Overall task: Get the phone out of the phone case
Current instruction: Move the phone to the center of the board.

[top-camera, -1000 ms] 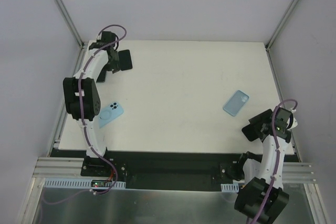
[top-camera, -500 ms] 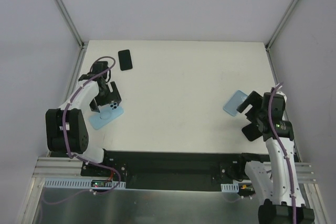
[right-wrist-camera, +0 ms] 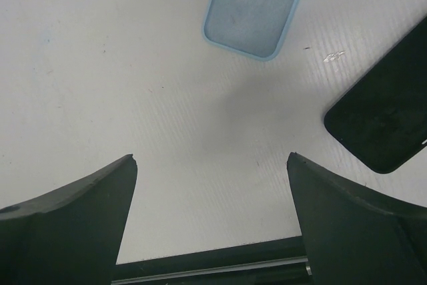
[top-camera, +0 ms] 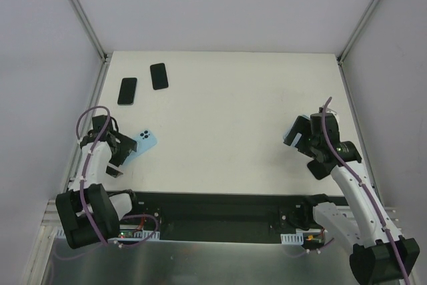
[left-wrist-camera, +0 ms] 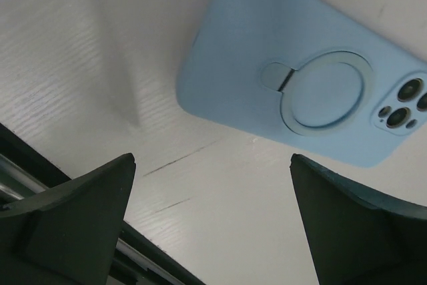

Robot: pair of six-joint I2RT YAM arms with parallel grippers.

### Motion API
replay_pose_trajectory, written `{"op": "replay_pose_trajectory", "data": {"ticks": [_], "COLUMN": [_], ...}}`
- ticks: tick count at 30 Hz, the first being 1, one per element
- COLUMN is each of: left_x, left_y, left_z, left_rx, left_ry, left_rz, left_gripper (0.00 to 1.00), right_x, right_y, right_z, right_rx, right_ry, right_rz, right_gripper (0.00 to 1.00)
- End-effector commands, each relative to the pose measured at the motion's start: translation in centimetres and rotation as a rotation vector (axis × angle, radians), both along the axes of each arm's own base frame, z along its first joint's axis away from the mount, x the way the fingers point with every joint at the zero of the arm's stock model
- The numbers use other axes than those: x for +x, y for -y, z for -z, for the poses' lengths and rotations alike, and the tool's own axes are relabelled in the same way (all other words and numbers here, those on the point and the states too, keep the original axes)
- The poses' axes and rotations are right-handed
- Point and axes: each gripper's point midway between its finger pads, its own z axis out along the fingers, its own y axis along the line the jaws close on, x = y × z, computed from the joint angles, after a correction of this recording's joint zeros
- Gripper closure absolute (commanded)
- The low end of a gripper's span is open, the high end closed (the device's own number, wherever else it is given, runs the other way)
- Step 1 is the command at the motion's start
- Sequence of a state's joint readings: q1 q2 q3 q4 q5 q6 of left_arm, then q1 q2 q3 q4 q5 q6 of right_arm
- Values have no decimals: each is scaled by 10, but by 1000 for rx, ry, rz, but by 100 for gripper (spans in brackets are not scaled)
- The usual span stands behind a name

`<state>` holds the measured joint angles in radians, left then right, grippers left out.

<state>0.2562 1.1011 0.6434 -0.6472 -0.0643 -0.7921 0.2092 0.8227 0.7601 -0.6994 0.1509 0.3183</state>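
A light blue phone case with a phone in it (left-wrist-camera: 313,78) lies back up on the white table; its ring holder and camera lenses show. In the top view it (top-camera: 145,141) sits just right of my left gripper (top-camera: 122,150). The left gripper (left-wrist-camera: 212,159) is open and empty, just short of the case's near end. An empty light blue case (right-wrist-camera: 257,6) lies ahead of my open, empty right gripper (right-wrist-camera: 211,157). In the top view that gripper (top-camera: 300,135) covers most of this case (top-camera: 289,138).
Two black phones (top-camera: 127,91) (top-camera: 159,76) lie at the back left. Another black phone (right-wrist-camera: 387,111) lies right of the right gripper, partly under the arm in the top view (top-camera: 319,167). The table's black front rail (right-wrist-camera: 213,268) is close below both grippers.
My left arm swung from the back left corner to the near left, uncovering a black phone. My right arm moved forward over the empty case.
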Motion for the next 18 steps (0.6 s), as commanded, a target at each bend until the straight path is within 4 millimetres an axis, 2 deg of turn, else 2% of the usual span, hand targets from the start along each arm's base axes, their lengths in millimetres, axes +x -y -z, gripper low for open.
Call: {"op": "replay_pose_trajectory", "data": {"ticks": [1, 2, 5, 6, 8, 9, 10, 13, 14, 16, 17, 18], "left_x": [-7, -9, 6, 20, 36, 47, 54, 69, 74, 79, 82, 83], "left_y": [-18, -21, -31, -33, -18, -16, -6, 10, 25, 40, 60, 69], "left_z": [10, 17, 23, 20, 25, 21, 26, 23, 21, 16, 12, 9], "left_rx": [4, -4, -17, -21, -121, -140, -186, -216, -220, -213, -234, -246], "left_ry": [-18, -55, -54, -20, -9, 11, 4, 29, 43, 68, 89, 102], "left_rz": [-161, -168, -140, -103, -36, -4, 34, 137, 207, 279, 353, 388], "left_gripper": [1, 1, 1, 1, 1, 1, 1, 1, 1, 1, 1, 1], "right_x": [6, 6, 7, 6, 7, 7, 7, 7, 7, 7, 7, 7], "right_y": [-5, -5, -6, -7, -6, -6, -7, -8, -7, -7, -8, -8], "right_z": [0, -1, 0, 1, 1, 1, 1, 2, 2, 3, 3, 2], "right_rx": [0, -3, -6, -8, -7, -8, -5, -3, -4, -3, -3, 0], "right_ry": [12, 14, 12, 9, 9, 9, 9, 6, 7, 4, 5, 6], "right_rz": [2, -2, -6, -11, -8, -9, -5, -6, -3, 0, 0, 1], "right_gripper": [4, 4, 4, 4, 4, 4, 4, 4, 4, 4, 4, 4]}}
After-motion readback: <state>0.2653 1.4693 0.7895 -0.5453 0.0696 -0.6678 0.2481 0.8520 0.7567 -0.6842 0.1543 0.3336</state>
